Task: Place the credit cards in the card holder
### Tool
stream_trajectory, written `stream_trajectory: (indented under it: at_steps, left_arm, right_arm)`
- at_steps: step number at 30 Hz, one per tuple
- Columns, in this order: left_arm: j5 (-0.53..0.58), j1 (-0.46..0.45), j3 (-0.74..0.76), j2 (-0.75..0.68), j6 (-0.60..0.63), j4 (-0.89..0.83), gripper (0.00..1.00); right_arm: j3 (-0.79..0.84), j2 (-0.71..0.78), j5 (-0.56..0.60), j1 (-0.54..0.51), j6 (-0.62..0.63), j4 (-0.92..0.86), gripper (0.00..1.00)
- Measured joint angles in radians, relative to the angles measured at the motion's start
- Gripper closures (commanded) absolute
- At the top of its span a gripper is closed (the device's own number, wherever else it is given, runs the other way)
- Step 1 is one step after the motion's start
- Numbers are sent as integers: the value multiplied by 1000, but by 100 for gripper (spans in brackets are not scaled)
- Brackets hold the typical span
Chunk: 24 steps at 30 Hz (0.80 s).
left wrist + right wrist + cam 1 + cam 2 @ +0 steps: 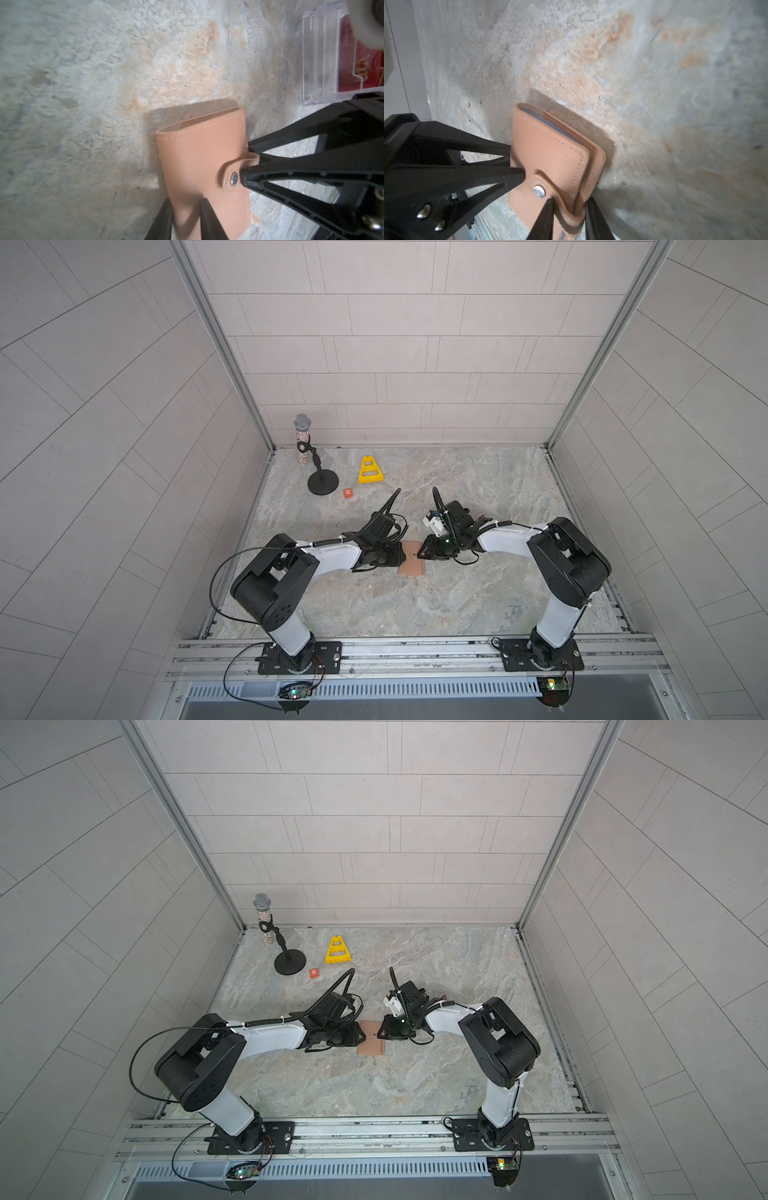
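Where the right gripper (570,207) meets the holder (550,149), its jaws are part closed around the looped tab (562,209), one finger on each side of the strap, just beside the metal snap (539,190). The left gripper (185,207) is likewise part closed, pinching the opposite, folded edge of the holder. The snap looks fastened and the holder is folded shut. It sits between the two wrists at mid-table (415,605); whether it rests on the surface or hangs just above it cannot be told. A red card (357,68) stands in a clear box (318,62) near the right gripper.

Handling, as judged:
- Holder: light, soft and pliable. A pull on one cover is likely to bend it rather than move the whole.
- Grip points: anchor the folded edge; draw the tab away from the snap to release it. The strap is floppy and may slip.
- Card: thin, stiff and smooth. Take it by an exposed edge.
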State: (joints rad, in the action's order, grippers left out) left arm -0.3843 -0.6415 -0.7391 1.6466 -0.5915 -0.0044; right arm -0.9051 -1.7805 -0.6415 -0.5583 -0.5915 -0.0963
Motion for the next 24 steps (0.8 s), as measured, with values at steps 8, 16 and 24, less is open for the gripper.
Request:
stream_trajectory:
  at_steps: [8,16,24]
  left_arm:
    - [0,0,-3,4,0,-1,73]
    - [0,0,-3,4,-3,0,73]
    - [0,0,-3,4,-3,0,73]
  right_arm:
    - [12,2,-27,0,-14,34,62]
    - [34,19,-23,-6,-20,67,56]
    - [57,25,-11,-8,-48,105,61]
